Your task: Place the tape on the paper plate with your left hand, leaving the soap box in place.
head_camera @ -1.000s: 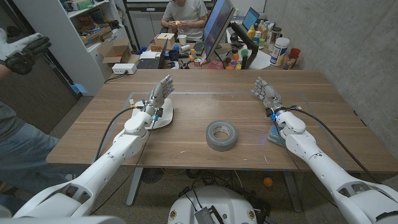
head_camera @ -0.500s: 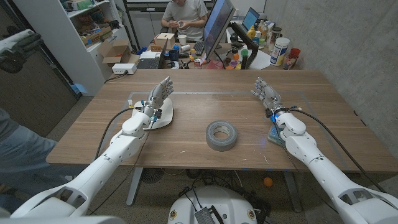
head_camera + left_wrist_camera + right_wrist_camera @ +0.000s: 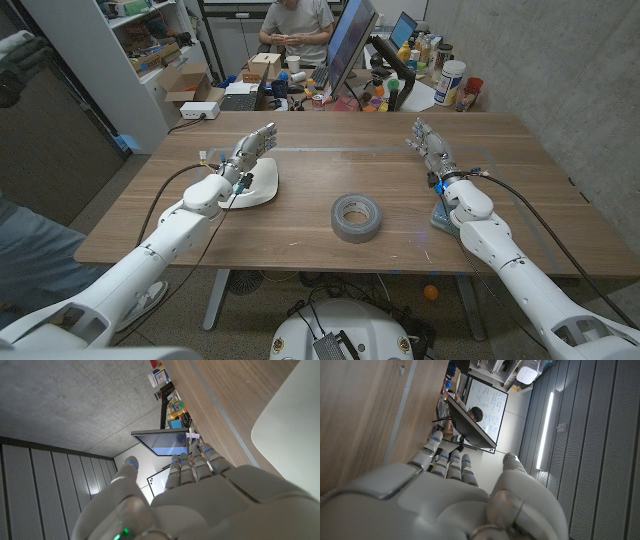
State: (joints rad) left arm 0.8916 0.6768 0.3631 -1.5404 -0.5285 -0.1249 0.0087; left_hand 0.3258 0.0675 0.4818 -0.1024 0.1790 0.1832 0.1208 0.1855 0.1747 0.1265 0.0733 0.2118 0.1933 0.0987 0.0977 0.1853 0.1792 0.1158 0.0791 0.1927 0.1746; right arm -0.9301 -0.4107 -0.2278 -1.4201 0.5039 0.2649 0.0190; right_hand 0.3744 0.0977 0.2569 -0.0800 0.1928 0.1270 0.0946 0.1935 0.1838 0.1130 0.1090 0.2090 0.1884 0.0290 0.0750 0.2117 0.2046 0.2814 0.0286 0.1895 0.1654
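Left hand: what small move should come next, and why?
Probably swing the left hand toward the roll of grey tape at mid-table. The hand holds nothing, fingers apart, above the paper plate, and the tape lies untouched, apart from the plate.

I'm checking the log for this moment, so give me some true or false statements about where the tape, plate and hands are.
1. The tape lies on the table, between the two arms. True.
2. The left hand grips the tape. False: it holds nothing, over the paper plate.
3. The tape sits on the paper plate. False: they are apart.
4. The right hand holds nothing. True.
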